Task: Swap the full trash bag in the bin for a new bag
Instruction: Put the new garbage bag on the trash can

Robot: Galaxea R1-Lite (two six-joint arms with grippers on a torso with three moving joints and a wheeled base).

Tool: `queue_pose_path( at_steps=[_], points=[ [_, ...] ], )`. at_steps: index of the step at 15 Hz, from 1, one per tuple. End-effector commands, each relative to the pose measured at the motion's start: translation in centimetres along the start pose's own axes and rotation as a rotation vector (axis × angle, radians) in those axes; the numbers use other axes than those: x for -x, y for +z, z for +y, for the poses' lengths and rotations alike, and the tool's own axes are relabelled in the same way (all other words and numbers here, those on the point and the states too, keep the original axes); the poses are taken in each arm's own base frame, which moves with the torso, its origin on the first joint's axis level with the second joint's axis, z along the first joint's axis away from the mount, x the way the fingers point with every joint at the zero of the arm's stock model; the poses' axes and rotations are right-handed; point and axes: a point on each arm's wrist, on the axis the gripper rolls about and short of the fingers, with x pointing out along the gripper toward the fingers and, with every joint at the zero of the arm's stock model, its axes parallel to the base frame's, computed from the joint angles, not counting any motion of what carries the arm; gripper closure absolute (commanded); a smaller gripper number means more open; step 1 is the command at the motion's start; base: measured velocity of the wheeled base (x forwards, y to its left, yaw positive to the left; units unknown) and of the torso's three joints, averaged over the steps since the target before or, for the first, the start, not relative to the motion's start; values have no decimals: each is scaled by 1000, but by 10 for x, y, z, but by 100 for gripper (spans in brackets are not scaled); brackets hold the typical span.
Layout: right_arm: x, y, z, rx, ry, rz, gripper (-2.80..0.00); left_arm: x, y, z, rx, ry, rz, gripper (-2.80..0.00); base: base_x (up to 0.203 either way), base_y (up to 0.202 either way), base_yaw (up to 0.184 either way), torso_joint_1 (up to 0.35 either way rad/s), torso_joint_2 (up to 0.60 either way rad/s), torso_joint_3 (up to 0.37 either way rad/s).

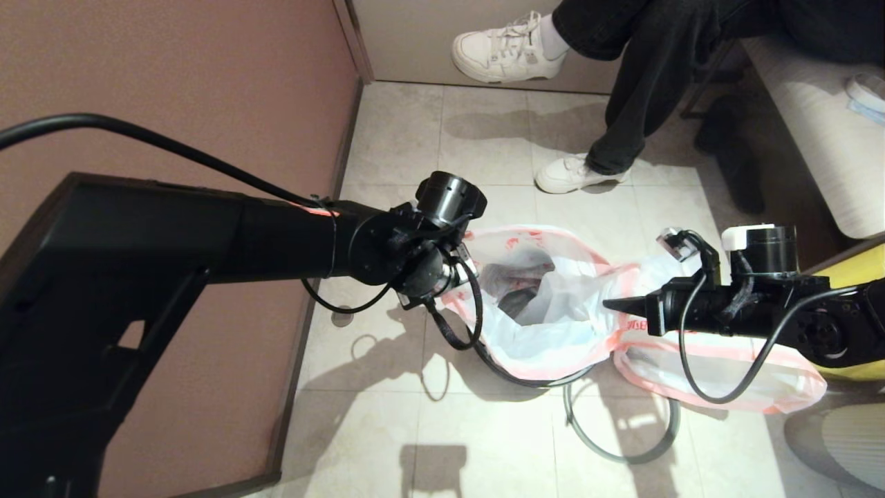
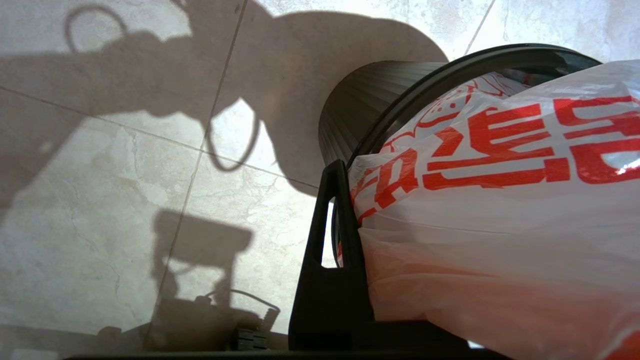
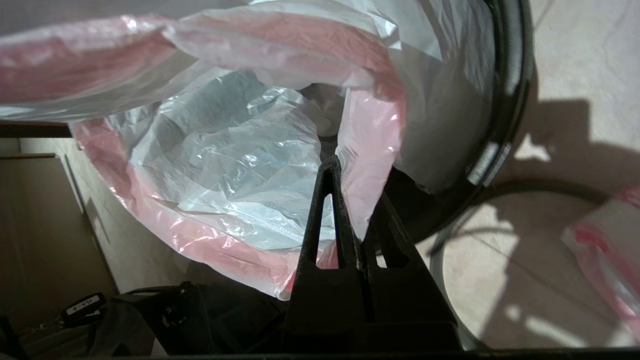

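Observation:
The black bin stands on the tiled floor between my two arms. The new bag, thin white plastic with a pink hem, hangs inside it with its mouth spread wide. My left gripper is shut on the hem at the bin's left side; in the left wrist view the gripper holds red-printed plastic above the bin's rim. My right gripper is shut on the hem at the opposite side. A loose part of the new bag spreads out to the right, partly under my right arm.
The loose grey ring lies on the floor in front of the bin. A seated person's legs and white shoes are just behind it. A brown wall runs along the left, and a pale cushioned seat stands at the right.

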Motion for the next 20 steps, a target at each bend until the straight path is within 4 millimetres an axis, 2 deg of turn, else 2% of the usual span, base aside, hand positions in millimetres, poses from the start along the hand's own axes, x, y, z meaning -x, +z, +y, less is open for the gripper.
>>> queue_pose_path(
  at_steps=[1,3,5,9,16,20],
  points=[
    [7,9,2,-54,-30,83,0,-6,-1,1,3,14,2,0,0,0,0,0,0,0],
    [16,19,1,-93,-59,183,0,-13,-5,1,-2,23,9,0,0,0,0,0,0,0],
    [23,22,-10,-105,-121,233,0,-27,-13,2,-14,45,28,0,0,0,0,0,0,0],
    [6,10,-25,-137,-199,315,0,-68,-23,15,-25,129,68,0,0,0,0,0,0,0],
    [0,-14,-32,-86,-157,455,0,-61,-33,18,-37,144,96,0,0,0,0,0,0,0],
    [-4,-29,-37,-79,-135,525,0,-61,-55,29,-62,188,152,0,0,0,0,0,0,0]
  ],
)
